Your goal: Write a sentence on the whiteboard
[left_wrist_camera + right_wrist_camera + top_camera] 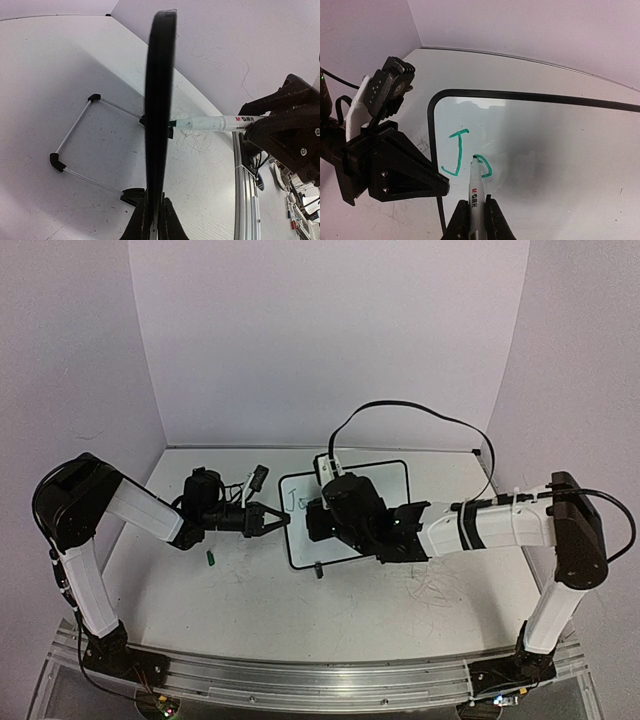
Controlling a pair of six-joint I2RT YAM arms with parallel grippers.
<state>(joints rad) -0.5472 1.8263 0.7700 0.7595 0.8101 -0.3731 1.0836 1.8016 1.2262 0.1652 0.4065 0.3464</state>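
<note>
The whiteboard (385, 483) sits mid-table, white with a thin black border (520, 96). My left gripper (283, 521) is shut on its left edge; the left wrist view shows that edge (160, 100) end-on between my left gripper's (155, 212) fingers. My right gripper (475, 212) is shut on a white marker (474, 187). The marker's tip touches the board. Of the sentence (458, 152), a green "J" and part of an "o" show under the tip. From the left wrist, the marker (215, 123) meets the board from the right, held by the right gripper (280, 130).
A small green cap (211, 558) lies on the table near the left arm. A black clip foot (318, 569) sits at the board's near edge. A thin wire frame with black corners (75, 127) shows beside the board. A black cable (400, 408) loops behind. An aluminium rail (300, 680) runs along the front.
</note>
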